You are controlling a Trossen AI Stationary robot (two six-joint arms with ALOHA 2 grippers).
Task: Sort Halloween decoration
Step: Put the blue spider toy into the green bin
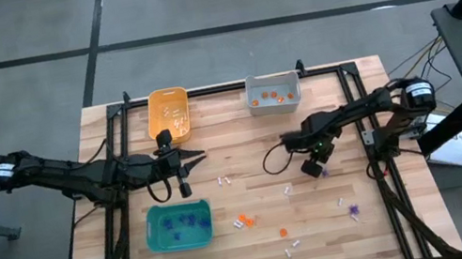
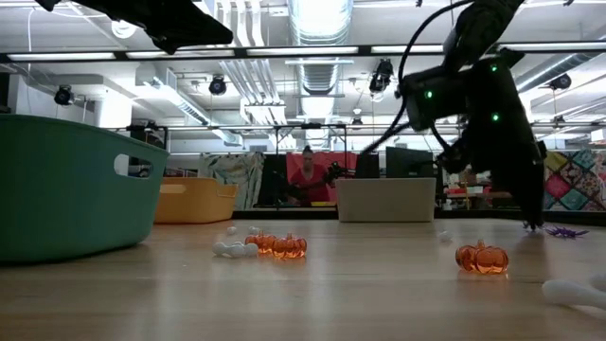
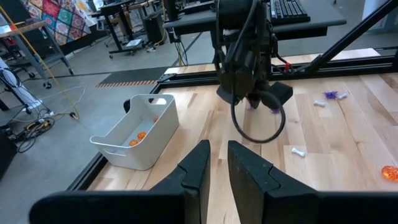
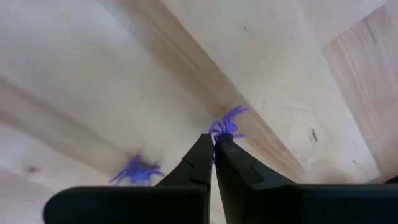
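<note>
Purple spider (image 4: 227,127) trinket is what you have right at the fingertips of the right gripper (image 4: 213,149), which is shut and holding nothing, just above the bare wood toward the right middle of the table (image 1: 244,146). That thin hold is your main risk: a quick lift or swing could let the spider slip or flick out, and it is light enough to skitter away. A second purple spider (image 4: 138,169) lies just beside the fingertips, so a low sideways move could knock it. To reach the teal bin (image 1: 179,226), where other purple pieces already sit, you must cross the loose scatter at the table's middle: orange pumpkins (image 1: 244,221) and small white pieces (image 1: 225,181); stay high over them. Your left gripper (image 3: 216,163) hovers near the table's middle left, between the orange-yellow bin (image 1: 167,112) and the teal one, fingers nearly together and holding nothing; it sits close to your drop route, so watch the two arms. The grey bin (image 1: 273,92) with its pumpkins stands well clear at the far edge.
</note>
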